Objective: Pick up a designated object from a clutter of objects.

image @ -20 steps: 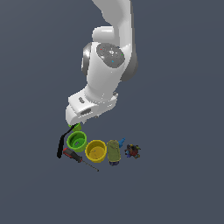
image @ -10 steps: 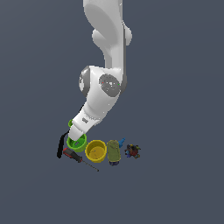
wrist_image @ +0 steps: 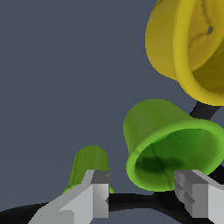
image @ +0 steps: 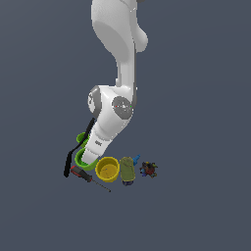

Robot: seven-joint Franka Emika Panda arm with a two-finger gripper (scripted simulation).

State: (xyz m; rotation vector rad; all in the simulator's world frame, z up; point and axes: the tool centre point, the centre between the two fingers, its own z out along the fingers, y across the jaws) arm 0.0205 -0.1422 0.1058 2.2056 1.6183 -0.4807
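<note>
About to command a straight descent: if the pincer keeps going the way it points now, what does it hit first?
Most likely the large green cup: its flared rim lies between the open pincer fingers. The black curved strip also runs under the gap, so depth between them is uncertain.

In the exterior view the arm is covering most of the lime-green cup (image: 79,158) and all of the gripper, so its fingers are not showing there. In the wrist view the picture's edge is cutting off the yellow cup (wrist_image: 188,48), the black strip (wrist_image: 131,202) and both fingers (wrist_image: 98,192). The small toy (image: 148,169) is rendering too small to make out.
</note>
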